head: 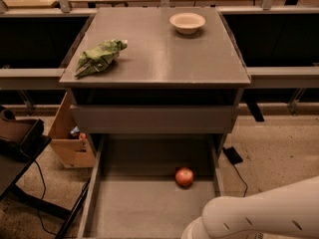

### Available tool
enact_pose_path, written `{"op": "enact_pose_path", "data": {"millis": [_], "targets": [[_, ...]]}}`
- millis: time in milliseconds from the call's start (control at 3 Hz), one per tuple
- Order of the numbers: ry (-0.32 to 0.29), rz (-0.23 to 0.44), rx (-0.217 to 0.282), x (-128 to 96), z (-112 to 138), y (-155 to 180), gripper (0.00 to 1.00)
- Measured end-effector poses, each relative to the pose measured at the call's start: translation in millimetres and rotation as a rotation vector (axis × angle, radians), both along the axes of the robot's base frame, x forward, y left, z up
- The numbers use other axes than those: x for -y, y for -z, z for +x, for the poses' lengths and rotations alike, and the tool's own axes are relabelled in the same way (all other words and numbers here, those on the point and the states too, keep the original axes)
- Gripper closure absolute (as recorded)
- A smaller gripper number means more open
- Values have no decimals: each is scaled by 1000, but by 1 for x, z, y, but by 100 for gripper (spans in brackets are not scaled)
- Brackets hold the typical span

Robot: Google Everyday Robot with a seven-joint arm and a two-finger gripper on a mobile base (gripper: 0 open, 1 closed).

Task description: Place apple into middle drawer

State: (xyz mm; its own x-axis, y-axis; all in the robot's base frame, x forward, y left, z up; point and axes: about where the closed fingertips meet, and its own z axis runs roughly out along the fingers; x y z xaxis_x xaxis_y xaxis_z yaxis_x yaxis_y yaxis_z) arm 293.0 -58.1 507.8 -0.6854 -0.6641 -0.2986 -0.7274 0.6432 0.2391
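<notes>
The apple (184, 177), small, round and red-orange, rests on the flat grey floor of the open middle drawer (144, 203), toward its back right. Nothing touches it. My white arm (259, 215) crosses the bottom right corner of the camera view, in front of the drawer. The gripper is below the bottom edge, out of view.
A green wrinkly snack bag (99, 56) lies on the left of the cabinet top (159, 59); a cream bowl (187, 22) stands at its back right. A shut drawer front (154, 118) sits above the open one. A cardboard box (70, 141) and cables are on the floor left.
</notes>
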Motion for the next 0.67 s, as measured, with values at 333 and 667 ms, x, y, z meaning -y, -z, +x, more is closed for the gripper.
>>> {"op": "enact_pose_path", "data": {"millis": [333, 667], "targets": [[0, 0, 0, 0, 0, 0, 0], [33, 5, 8, 17, 13, 1, 0]]}}
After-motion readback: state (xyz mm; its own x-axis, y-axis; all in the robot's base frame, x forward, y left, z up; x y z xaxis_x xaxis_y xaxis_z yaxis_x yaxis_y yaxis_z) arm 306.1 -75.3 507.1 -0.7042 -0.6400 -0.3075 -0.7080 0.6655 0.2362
